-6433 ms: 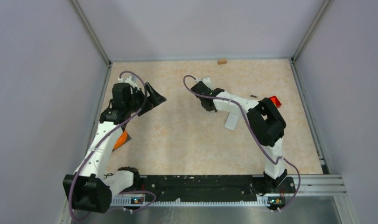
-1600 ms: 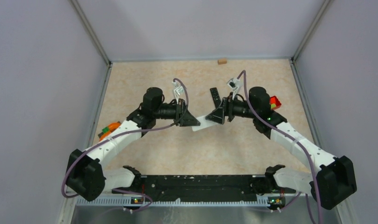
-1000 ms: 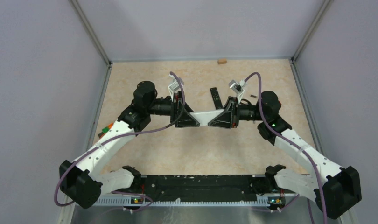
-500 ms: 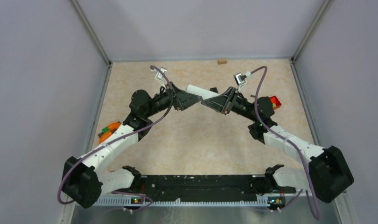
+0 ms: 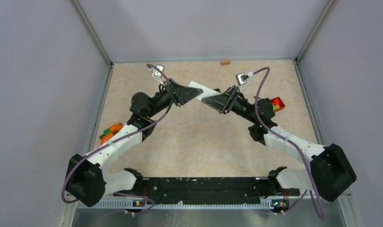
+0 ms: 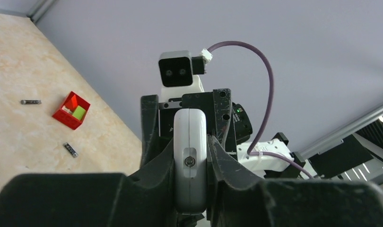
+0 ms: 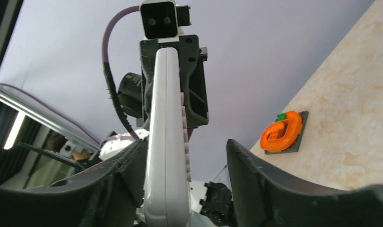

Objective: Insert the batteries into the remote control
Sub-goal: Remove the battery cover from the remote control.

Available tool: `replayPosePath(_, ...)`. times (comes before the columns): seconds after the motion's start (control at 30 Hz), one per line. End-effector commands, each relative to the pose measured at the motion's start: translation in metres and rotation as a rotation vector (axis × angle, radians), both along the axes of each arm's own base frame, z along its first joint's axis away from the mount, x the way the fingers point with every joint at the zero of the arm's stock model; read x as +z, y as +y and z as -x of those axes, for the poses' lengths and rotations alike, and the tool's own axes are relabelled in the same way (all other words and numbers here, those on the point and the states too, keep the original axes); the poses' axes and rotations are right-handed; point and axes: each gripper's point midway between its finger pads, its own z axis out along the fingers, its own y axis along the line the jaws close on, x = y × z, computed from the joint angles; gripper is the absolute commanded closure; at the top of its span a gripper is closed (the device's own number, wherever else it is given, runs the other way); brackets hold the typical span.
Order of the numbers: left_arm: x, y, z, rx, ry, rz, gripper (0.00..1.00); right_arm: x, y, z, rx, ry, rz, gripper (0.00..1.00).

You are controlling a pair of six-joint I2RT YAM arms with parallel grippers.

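The white remote control (image 5: 197,88) hangs in the air over the back of the table between both arms. My left gripper (image 5: 195,91) is shut on it; in the left wrist view both fingers press the sides of the remote control (image 6: 190,161). My right gripper (image 5: 209,100) stands open around the other end. In the right wrist view the remote control (image 7: 166,142) rests against one finger, with a wide gap to the other finger (image 7: 256,179). Two dark batteries (image 6: 30,101) (image 6: 70,150) lie on the table near the red tray (image 6: 71,110).
The red tray (image 5: 277,103) holding a yellow-green block sits at the right, behind the right arm. An orange fixture on a grey plate (image 5: 113,130) lies by the left wall. A small wooden block (image 5: 224,61) rests at the back edge.
The left gripper has shut on the remote control, and the right gripper has opened off it. Both wrists have risen.
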Motion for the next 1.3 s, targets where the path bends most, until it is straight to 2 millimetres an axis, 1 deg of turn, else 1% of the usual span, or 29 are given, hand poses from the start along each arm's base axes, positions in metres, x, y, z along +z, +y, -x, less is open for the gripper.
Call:
replayPosePath(0.0,0.021,0.009,0.008,-0.048,-0.096,0.053,1.0,0.016,-0.005,0.0,-0.027,-0.03,-0.038,0.27)
replayPosePath(0.07,0.018,0.016,0.002,-0.049,-0.074,0.054,1.0,0.012,-0.012,-0.002,-0.051,-0.007,-0.065,0.25)
replayPosePath(0.17,0.016,0.024,-0.003,-0.055,-0.061,0.053,1.0,0.013,-0.018,0.0,-0.057,0.001,-0.12,0.25)
replayPosePath(0.37,0.012,0.03,-0.003,-0.061,-0.049,0.044,1.0,0.007,-0.01,-0.013,-0.07,0.012,-0.056,0.33)
replayPosePath(0.5,0.009,0.033,-0.004,-0.045,-0.038,0.015,1.0,0.014,-0.007,-0.021,-0.099,-0.024,-0.018,0.34)
replayPosePath(0.63,0.007,0.034,-0.003,-0.043,-0.035,-0.004,1.0,0.015,-0.006,-0.029,-0.128,-0.032,0.016,0.35)
replayPosePath(0.73,0.009,0.035,-0.002,-0.039,-0.028,-0.005,1.0,0.008,-0.005,-0.031,-0.134,-0.024,0.044,0.44)
replayPosePath(0.77,0.009,0.035,-0.003,-0.036,-0.021,-0.005,1.0,0.003,-0.004,-0.032,-0.132,-0.015,0.06,0.48)
replayPosePath(0.9,0.014,0.037,-0.005,-0.033,0.047,0.005,1.0,-0.008,-0.003,-0.023,-0.105,-0.049,0.088,0.6)
replayPosePath(1.0,0.012,0.036,-0.007,-0.046,0.109,-0.007,1.0,-0.014,-0.006,-0.014,-0.073,-0.093,0.095,0.77)
replayPosePath(1.07,0.015,0.035,-0.004,-0.082,0.134,-0.004,1.0,-0.021,-0.009,-0.011,-0.056,-0.118,0.109,0.83)
replayPosePath(1.13,0.019,0.036,-0.002,-0.112,0.154,-0.003,1.0,-0.027,-0.013,-0.008,-0.03,-0.145,0.128,0.87)
replayPosePath(1.27,0.02,0.036,0.001,-0.166,0.203,-0.017,1.0,-0.032,-0.017,-0.004,0.016,-0.188,0.161,0.89)
